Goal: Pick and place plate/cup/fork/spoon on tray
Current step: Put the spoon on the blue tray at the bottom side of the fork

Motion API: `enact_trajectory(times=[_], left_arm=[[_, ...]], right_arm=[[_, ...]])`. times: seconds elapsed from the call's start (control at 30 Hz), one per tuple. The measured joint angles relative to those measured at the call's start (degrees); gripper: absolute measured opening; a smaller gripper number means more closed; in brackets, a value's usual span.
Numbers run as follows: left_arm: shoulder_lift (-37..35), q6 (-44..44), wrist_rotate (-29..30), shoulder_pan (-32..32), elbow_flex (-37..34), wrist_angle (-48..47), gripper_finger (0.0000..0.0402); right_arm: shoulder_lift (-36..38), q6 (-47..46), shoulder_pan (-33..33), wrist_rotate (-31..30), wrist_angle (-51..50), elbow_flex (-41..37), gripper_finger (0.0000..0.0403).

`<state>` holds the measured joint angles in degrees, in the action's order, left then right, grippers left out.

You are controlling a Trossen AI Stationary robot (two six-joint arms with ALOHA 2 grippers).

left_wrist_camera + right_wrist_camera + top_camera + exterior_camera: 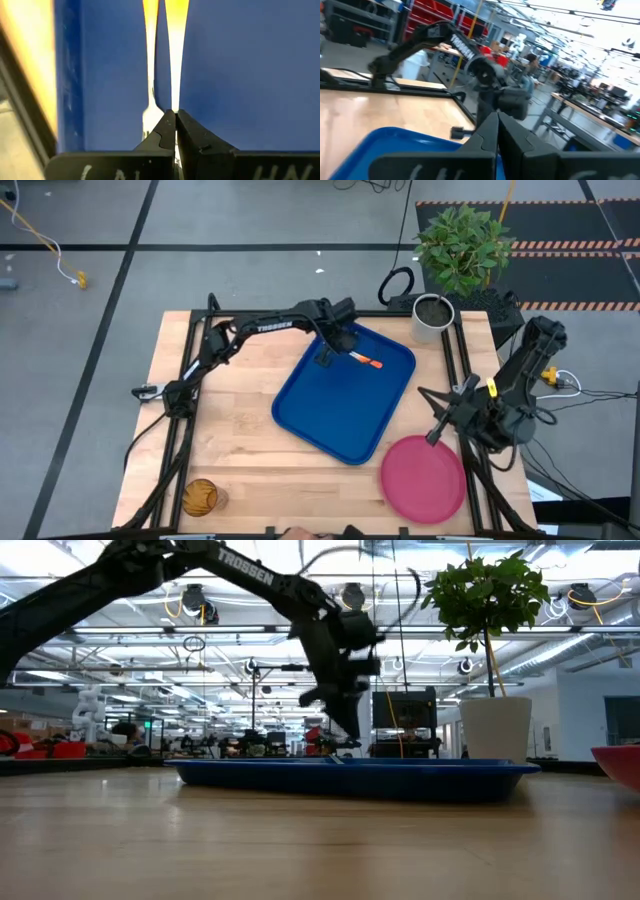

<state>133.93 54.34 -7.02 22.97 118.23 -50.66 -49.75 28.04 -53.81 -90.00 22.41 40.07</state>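
Two orange-handled utensils, fork (150, 65) and spoon (175, 55), appear side by side against my blue tray (330, 415) at frame centre, near its upper edge. My left gripper (327, 356) hangs above the tray, fingers together, holding one utensil. Plate (423, 477) sits lower right, near the tray's corner; cup (198, 497) lower left. My right gripper (434, 436), pinched together and empty, waits beside the plate.

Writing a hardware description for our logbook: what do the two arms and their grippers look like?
Both arms are black, jointed and slim. The left arm carries white TROSSEN lettering; the right arm shows a small yellow tag. Each gripper has two dark, tapered fingers, and black cables trail by the bases.
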Motion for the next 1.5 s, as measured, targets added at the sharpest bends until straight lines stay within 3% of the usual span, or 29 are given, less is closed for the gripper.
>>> enact_trajectory(times=[0.17, 0.6, 1.5], left_arm=[[2.2, 0.3, 6.1, -0.5, -0.1, 0.4, 0.0001], [1.9, -1.4, 5.7, -2.7, 0.0, -1.2, 0.0002], [1.9, -10.4, -0.9, -3.0, 0.1, 2.5, 0.0021]], right_arm=[[0.8, 1.0, 4.1, 0.0, 0.0, 0.0, 0.0000], [1.0, 1.4, 11.4, 0.0, 0.0, 0.0, 0.0000], [1.0, 1.2, 11.8, 0.0, 0.0, 0.0, 0.0000]])
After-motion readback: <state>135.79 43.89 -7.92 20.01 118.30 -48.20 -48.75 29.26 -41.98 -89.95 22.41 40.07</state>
